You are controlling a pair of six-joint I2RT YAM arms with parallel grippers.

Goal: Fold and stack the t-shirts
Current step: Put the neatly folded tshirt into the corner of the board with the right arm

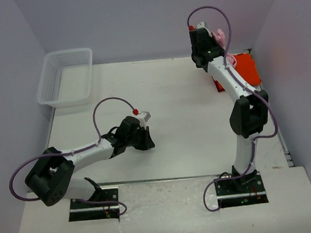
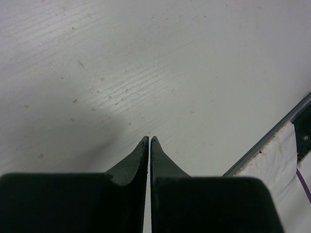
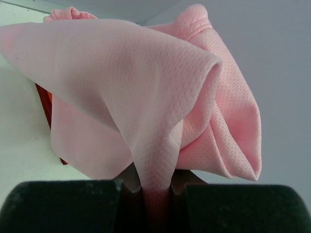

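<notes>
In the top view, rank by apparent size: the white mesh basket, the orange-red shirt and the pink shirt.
Largest: white plastic mesh basket.
Next: bright orange-red cloth shirt, partly hidden by the right arm.
Smallest: light pink cloth shirt; only a small bunch shows, raised and mostly hidden, so unsure.

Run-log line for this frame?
right gripper: shut on pink t-shirt | left gripper: shut, empty | orange-red t-shirt: on table

Left arm (image 1: 87,153) is crouching low at the near left, its left gripper (image 2: 149,141) pressing both jaws together. Right arm (image 1: 232,81) is stretching to the far right, right gripper (image 3: 155,189) raised, pinching the pink t-shirt (image 3: 146,87).
</notes>
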